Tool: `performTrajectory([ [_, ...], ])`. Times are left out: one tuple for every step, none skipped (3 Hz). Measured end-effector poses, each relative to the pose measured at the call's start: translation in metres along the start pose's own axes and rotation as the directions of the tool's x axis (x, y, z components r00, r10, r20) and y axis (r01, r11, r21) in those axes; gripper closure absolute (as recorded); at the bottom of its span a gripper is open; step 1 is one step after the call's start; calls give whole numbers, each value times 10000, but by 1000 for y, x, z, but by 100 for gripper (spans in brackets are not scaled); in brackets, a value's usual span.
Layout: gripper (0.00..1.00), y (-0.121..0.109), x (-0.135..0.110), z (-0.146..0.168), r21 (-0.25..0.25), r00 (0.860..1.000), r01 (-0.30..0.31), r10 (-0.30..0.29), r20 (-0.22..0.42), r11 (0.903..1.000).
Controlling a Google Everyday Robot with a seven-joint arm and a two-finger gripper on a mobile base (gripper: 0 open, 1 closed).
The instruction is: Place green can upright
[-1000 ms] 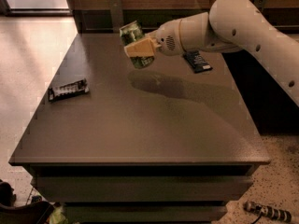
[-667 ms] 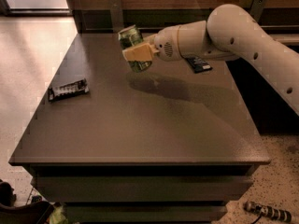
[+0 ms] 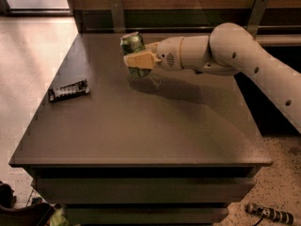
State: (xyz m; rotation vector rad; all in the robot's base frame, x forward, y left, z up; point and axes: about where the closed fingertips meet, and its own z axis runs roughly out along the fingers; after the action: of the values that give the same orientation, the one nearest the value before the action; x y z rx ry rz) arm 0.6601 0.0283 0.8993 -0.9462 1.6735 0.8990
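Observation:
The green can has a green and white body and stands nearly upright, slightly tilted, at the far middle of the dark table. My gripper reaches in from the right and is shut on the can's middle, its tan fingers across the front of the can. The can's lower end is at or just above the tabletop; I cannot tell whether it touches.
A flat dark snack-bar wrapper lies near the table's left edge. A wooden wall panel with metal brackets runs behind the table. My white arm spans the table's right rear. A small object lies on the floor at lower right.
The gripper with the can has moved slightly down and the can has turned closer to upright. My arm now covers the blue item seen behind it earlier.

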Motion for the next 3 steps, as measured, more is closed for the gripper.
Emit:
performTrajectory([
  [100,-3,10,1,-273,9998,100,-94,201,9996],
  [100,-5,20,6,-513,9997,125,-115,197,9986],
  [100,-6,24,10,-725,9994,256,-237,268,9970],
])
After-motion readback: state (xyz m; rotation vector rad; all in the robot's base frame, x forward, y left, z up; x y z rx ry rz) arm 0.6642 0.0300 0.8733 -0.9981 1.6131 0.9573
